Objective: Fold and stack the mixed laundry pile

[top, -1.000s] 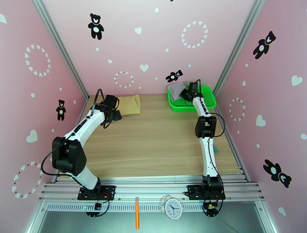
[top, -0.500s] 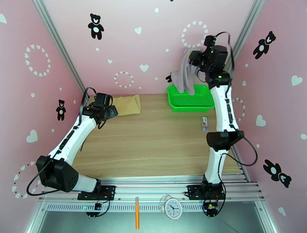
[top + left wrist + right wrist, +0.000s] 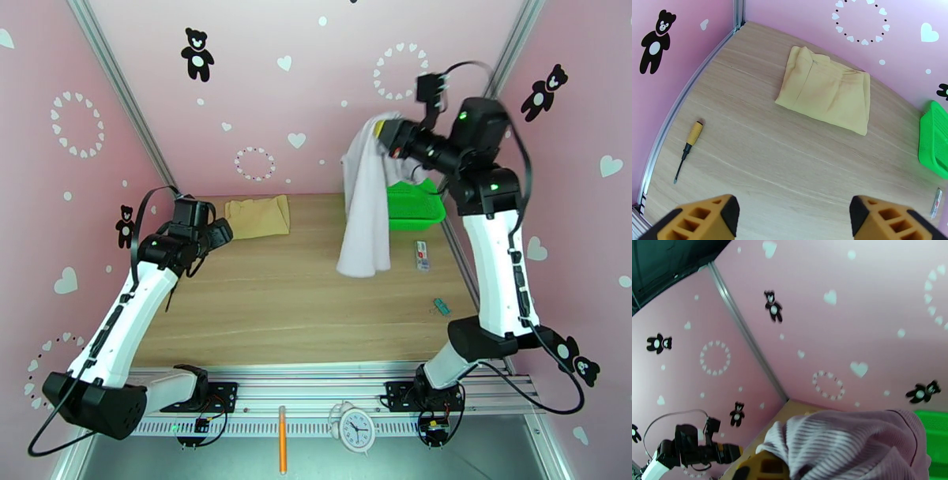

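I hold the pale grey-lilac garment (image 3: pixel 365 209) hanging full length from my right gripper (image 3: pixel 391 138), which is clamped on its top above the worktop's (image 3: pixel 316 300) far right corner. I judge that lets it drape flat onto open wood. The tan-beige piece (image 3: pixel 257 216) lies folded near the far left corner. My left gripper (image 3: pixel 794 219) hovers near it, jaws apart, empty. The green basket (image 3: pixel 417 207) behind the cloth and a small flat object (image 3: pixel 422 256) beside the hem could snag it.

Mostly under lilac garment (image 3: pixel 853 441) — right fingers (image 3: pixel 767 464)
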Robot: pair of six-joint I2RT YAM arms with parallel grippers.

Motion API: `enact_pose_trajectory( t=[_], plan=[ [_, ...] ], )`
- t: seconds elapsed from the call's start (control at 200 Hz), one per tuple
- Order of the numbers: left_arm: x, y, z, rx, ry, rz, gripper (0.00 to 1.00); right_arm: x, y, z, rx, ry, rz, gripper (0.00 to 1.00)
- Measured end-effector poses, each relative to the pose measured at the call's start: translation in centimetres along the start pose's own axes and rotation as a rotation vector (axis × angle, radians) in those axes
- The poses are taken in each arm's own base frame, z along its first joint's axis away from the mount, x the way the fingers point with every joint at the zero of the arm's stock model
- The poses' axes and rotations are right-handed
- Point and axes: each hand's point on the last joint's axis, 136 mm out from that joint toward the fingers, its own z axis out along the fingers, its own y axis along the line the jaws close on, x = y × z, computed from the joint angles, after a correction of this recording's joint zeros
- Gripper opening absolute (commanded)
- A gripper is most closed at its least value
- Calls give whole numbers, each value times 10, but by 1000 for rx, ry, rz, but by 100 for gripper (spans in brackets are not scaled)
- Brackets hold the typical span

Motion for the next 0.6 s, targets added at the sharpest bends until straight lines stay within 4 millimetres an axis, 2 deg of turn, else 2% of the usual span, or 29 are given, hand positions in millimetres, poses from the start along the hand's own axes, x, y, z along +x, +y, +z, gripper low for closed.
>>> enact_pose_trajectory(
  t=[0.145, 0.24, 0.315, 0.395, 0.425, 0.475, 0.52, 0.595],
  plan=[
    [3, 7, -14, -2, 2, 0, 79, 107, 2, 49, -14, 231, 78, 0],
    [8, 13, -21, -10, 12, 4, 79, 184, -10, 69, 33, 357, 129, 0],
    [12, 17, -24, -24, 28, 10, 80, 244, -31, 65, 120, 438, 175, 0],
    [16, 20, -25, -38, 49, 18, 81, 303, -69, 42, 282, 502, 210, 0],
    [18, 21, -25, -39, 57, 20, 83, 320, -83, 30, 345, 521, 217, 11],
    [19, 20, -25, -41, 70, 26, 85, 343, -103, 12, 441, 551, 226, 35],
    [20, 18, -24, -34, 80, 28, 86, 358, -119, -2, 514, 573, 221, 48],
    [24, 13, -19, -23, 106, 41, 87, 375, -141, -21, 604, 601, 209, 62]
  ],
)
